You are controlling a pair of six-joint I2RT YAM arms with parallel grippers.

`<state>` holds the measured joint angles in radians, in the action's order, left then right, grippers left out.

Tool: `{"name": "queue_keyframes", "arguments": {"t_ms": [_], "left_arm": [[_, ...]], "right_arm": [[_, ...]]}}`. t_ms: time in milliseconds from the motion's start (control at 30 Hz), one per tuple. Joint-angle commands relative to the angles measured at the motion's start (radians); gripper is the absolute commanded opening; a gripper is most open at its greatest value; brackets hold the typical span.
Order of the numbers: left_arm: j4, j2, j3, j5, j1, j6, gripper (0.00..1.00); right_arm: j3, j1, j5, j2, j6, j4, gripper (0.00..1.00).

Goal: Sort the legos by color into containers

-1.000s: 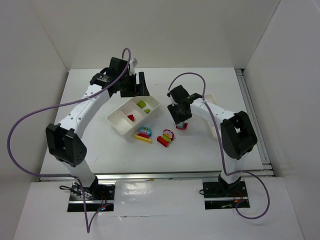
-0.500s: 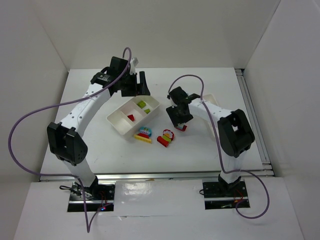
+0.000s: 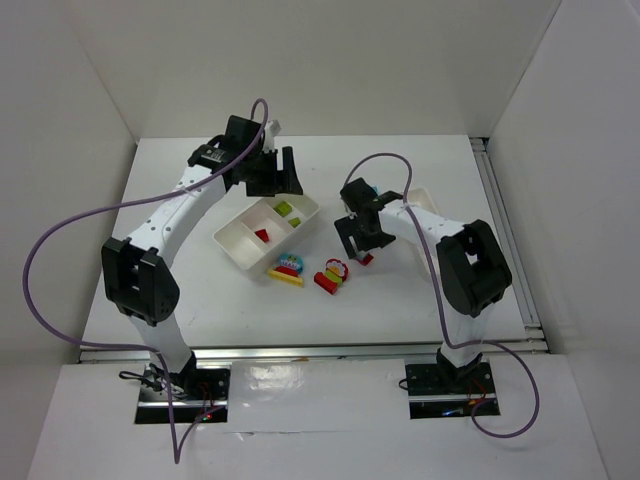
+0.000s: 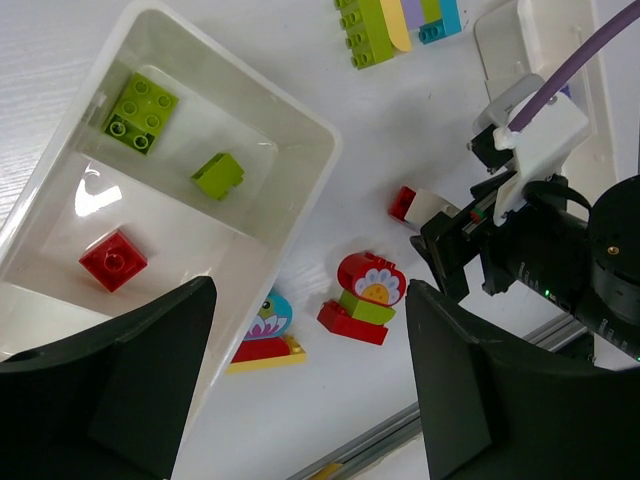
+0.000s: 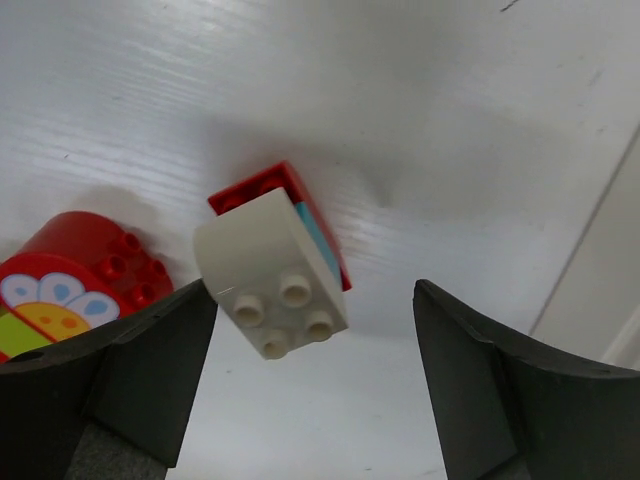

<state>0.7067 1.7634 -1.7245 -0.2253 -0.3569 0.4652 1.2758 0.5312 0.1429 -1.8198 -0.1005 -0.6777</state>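
From above, the right gripper (image 3: 360, 243) hangs just over a small brick stack (image 3: 367, 258) lying right of the tabletop's middle. The left gripper (image 3: 285, 172) is well apart, over the far end of the wide tray (image 3: 228, 240).

Left wrist: its fingers (image 4: 110, 390) are spread wide and empty.

Right wrist: its fingers (image 5: 110, 385) are also wide apart and empty. The stack lies tipped between them, with white, cyan and red layers running diagonally across the gap.

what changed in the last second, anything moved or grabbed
The left arm swung slightly right, carrying the open left gripper rightward above the far rim of the wide tray. The right gripper edged a little nearer over the small red and white stack, jaws open. Nothing was visibly taken; the right jaws opened wider around that stack. The tray, the bricks in it and the two loose stacks stayed put.
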Motion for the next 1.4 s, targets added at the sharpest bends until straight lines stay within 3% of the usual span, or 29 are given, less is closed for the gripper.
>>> {"name": "queue_keyframes", "arguments": {"t_ms": [0, 333, 600, 733, 800, 833, 967, 1167, 1367], "left_arm": [[-0.009, -0.002, -0.044, -0.022, 0.004, -0.031, 0.86], [-0.009, -0.002, -0.035, -0.022, 0.004, -0.031, 0.86], [-0.009, 0.007, -0.055, -0.031, 0.004, -0.031, 0.86], [-0.070, -0.025, -0.015, -0.228, 0.025, -0.108, 0.90], [-0.107, -0.065, 0.022, -0.346, 0.047, -0.131, 0.90], [-0.145, -0.083, 0.064, -0.497, 0.058, -0.173, 0.91], [-0.225, -0.183, 0.172, -0.686, 0.058, -0.201, 0.95], [-0.266, -0.127, 0.212, -0.972, 0.029, -0.182, 0.95], [-0.325, -0.105, 0.212, -0.889, -0.045, -0.160, 0.96]], "right_arm": [[0.054, -0.005, 0.102, 0.001, 0.013, -0.019, 0.86], [0.054, -0.005, 0.014, 0.010, 0.013, 0.026, 0.60], [0.052, -0.005, 0.012, 0.056, -0.025, 0.036, 0.17], [0.083, -0.042, -0.043, 0.138, -0.034, 0.015, 0.15], [0.083, -0.082, -0.161, 0.184, -0.034, 0.015, 0.15], [0.092, -0.100, -0.217, 0.230, -0.034, 0.015, 0.15], [0.092, -0.178, -0.481, 0.315, -0.053, 0.050, 0.15], [0.083, -0.244, -0.839, 0.327, -0.067, 0.105, 0.15], [0.102, -0.264, -1.042, 0.327, -0.143, 0.210, 0.15]]}}
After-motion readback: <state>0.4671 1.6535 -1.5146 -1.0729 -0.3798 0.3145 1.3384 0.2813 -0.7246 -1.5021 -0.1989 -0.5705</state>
